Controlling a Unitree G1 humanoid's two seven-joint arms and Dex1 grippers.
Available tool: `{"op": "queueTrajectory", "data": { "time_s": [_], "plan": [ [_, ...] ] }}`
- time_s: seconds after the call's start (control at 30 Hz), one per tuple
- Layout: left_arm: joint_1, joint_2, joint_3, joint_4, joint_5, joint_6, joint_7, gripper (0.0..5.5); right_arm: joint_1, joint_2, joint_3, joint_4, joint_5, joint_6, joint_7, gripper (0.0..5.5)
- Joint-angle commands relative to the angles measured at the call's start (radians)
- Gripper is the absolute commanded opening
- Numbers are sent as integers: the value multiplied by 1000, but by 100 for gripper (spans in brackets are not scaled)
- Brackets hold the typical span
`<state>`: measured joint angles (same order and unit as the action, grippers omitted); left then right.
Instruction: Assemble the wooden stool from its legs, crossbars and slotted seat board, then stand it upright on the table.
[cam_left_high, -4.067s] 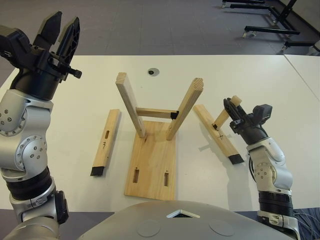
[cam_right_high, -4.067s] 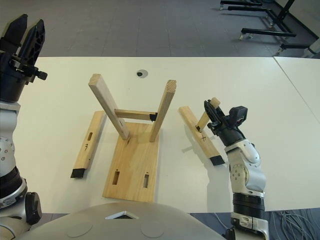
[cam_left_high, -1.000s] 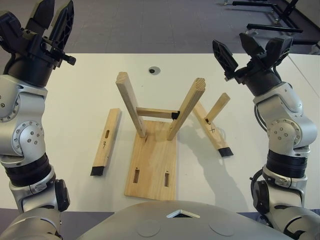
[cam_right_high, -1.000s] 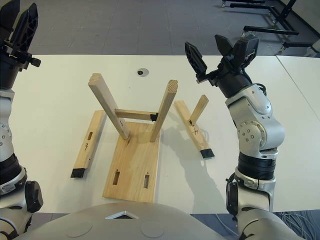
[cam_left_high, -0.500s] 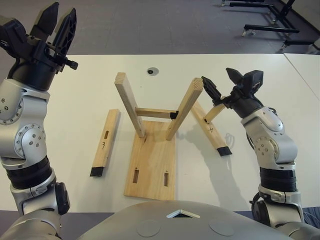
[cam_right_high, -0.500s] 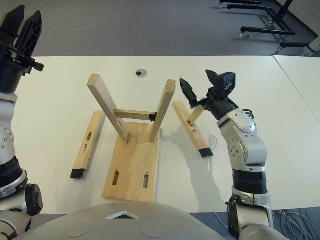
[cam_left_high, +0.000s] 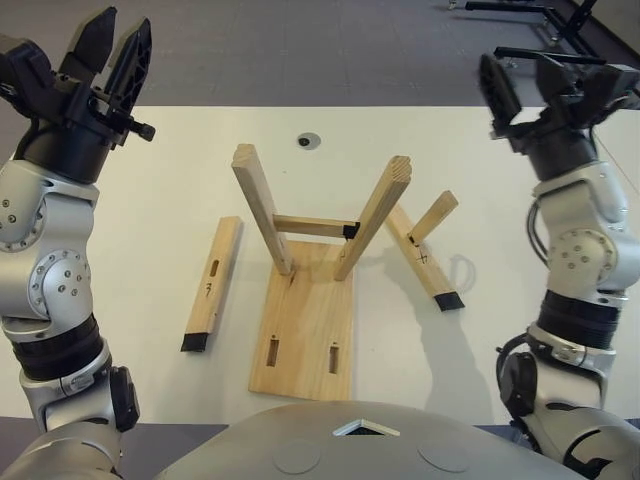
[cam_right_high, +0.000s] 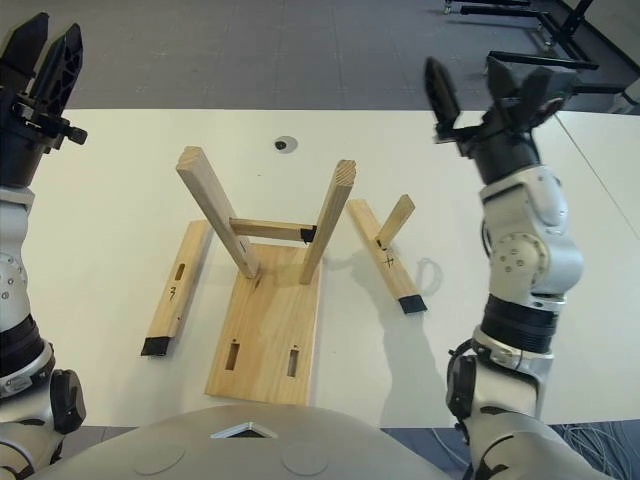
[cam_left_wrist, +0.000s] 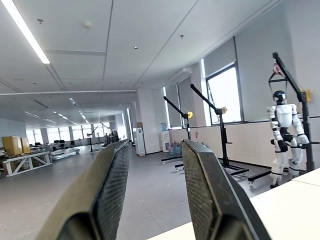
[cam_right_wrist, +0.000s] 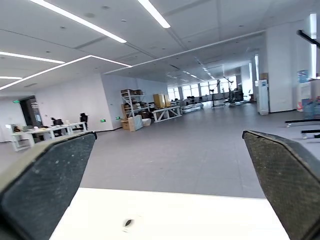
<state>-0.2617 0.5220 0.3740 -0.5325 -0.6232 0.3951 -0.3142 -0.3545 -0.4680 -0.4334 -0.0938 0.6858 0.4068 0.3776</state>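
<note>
Lifted away from the right-hand leg (cam_left_high: 428, 268) and its crossbar stub (cam_left_high: 437, 216), the right gripper (cam_left_high: 548, 88) hangs high, jaws spread and empty. The left gripper (cam_left_high: 115, 55) is raised too, slightly parted and empty. The seat board (cam_left_high: 300, 335) lies flat with two legs (cam_left_high: 262, 205) slotted in. The next move is probably to grasp the loose leg and fit it.

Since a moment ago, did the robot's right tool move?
Yes. The right tool, open, lifted up and back from the short wooden crossbar stuck in the loose wooden leg, toward the white table's far edge.
</note>
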Motion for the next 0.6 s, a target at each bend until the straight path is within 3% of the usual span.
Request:
{"op": "queueTrajectory", "data": {
  "time_s": [0.03, 0.13, 0.23, 0.43, 0.6],
  "plan": [
    [83, -19, 40, -85, -7, 17, 47, 181, 180, -158, -94, 193, -18, 19, 197, 538],
    [128, -41, 45, -134, -6, 20, 81, 181, 365, -221, -47, 221, -56, 19, 390, 538],
    [158, -60, 44, -157, -5, 16, 101, 181, 429, -194, 9, 161, -66, 12, 455, 538],
    [116, -55, 11, -113, 0, 5, 81, 181, 172, -20, 87, -66, 49, 83, 254, 538],
    [84, -52, -7, -80, 4, -5, 60, 181, 59, 41, 116, -154, 97, 114, 145, 538]
  ]
}}
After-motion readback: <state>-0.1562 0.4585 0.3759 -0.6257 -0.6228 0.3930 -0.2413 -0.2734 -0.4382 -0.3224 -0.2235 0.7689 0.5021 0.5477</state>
